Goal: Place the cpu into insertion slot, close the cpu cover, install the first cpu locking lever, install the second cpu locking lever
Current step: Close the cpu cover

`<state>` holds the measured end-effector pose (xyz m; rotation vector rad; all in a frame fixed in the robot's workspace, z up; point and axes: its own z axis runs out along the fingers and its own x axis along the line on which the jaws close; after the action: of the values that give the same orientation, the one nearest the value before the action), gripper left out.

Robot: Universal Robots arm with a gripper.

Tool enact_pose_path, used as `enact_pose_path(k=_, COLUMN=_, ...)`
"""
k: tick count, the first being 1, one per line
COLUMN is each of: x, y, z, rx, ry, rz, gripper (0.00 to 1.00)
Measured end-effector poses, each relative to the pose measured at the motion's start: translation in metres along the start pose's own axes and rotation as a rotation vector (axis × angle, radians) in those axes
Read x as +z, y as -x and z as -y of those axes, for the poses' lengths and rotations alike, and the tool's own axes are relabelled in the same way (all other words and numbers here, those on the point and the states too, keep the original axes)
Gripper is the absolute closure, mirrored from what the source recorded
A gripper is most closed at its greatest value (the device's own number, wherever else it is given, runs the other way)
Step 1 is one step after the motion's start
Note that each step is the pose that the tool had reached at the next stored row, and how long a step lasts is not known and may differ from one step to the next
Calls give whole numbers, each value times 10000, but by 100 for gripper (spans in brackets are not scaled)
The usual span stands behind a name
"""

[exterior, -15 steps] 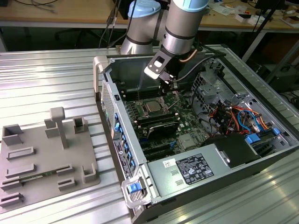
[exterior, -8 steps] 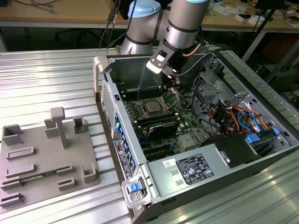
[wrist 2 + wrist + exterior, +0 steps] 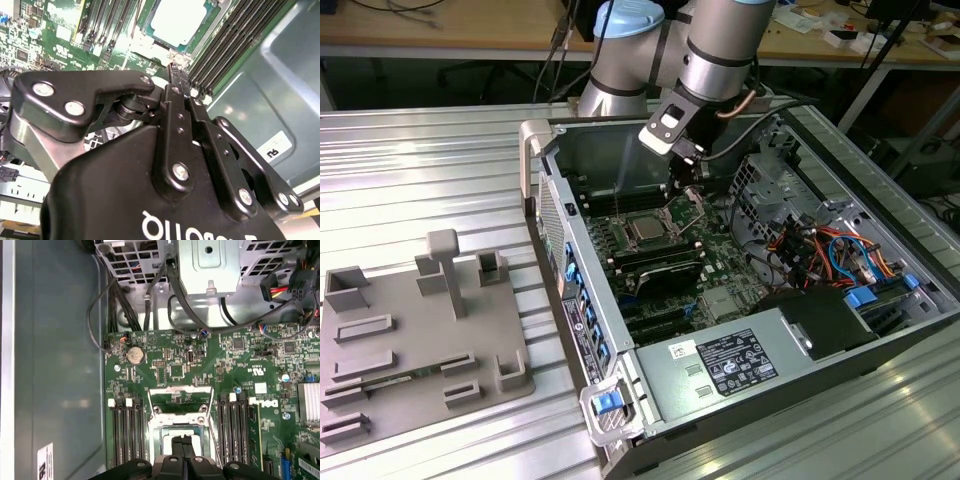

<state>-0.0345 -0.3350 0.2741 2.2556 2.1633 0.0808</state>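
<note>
Exterior view, from its left: a grey moulded tray (image 3: 420, 322) lies on the ribbed metal surface (image 3: 420, 170), beside the open computer case (image 3: 578, 310). Near the frame's centre the cpu (image 3: 646, 229) sits flat in the insertion slot (image 3: 663, 239). Just to its right and higher, the pincer (image 3: 687, 190) hangs with its fingers pressed together, right above the cpu cover (image 3: 686, 212), which stands tilted up; whether they touch cannot be told.

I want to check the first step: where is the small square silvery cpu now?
In the middle of the exterior view, the small square silvery cpu lies in the metal-rimmed insertion slot on the green motherboard, between black memory slots.
</note>
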Motion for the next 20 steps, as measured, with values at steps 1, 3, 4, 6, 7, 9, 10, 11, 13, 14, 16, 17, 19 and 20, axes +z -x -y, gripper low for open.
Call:
enact_pose_path(k=1, x=2, y=-2, z=-43, rx=2, ry=-48, rz=2, gripper=89)
enact_pose_path(k=3, x=5, y=-4, z=-91, rx=4, ry=-99, rz=4, gripper=89)
enact_pose_path(k=4, x=6, y=-5, z=-120, rx=4, ry=-134, rz=5, gripper=89)
enact_pose_path(k=6, x=9, y=-8, z=-204, rx=6, ry=-221, rz=9, gripper=89)
enact_pose_path(k=7, x=11, y=-10, z=-235, rx=8, ry=-253, rz=11, gripper=89)
enact_pose_path(k=9, x=13, y=-13, z=-292, rx=9, ry=-314, rz=14, gripper=89)
enact_pose_path(k=10, x=15, y=-14, z=-318, rx=9, ry=-343, rz=16, gripper=89)
enact_pose_path(k=11, x=15, y=-15, z=-340, rx=10, ry=-368, rz=18, gripper=89)
enact_pose_path(k=13, x=18, y=-19, z=-392, rx=11, ry=-427, rz=22, gripper=89)
enact_pose_path(k=14, x=19, y=-20, z=-418, rx=12, ry=-459, rz=26, gripper=89)
enact_pose_path(k=16, x=19, y=-24, z=-465, rx=14, ry=-514, rz=32, gripper=89)
enact_pose_path(k=17, x=19, y=-26, z=-484, rx=13, ry=-534, rz=34, gripper=89)
enact_pose_path(k=19, x=22, y=-29, z=-529, rx=16, ry=-576, rz=35, gripper=89)
enact_pose_path(k=20, x=24, y=-31, z=-560, rx=16, ry=-601, rz=35, gripper=89)
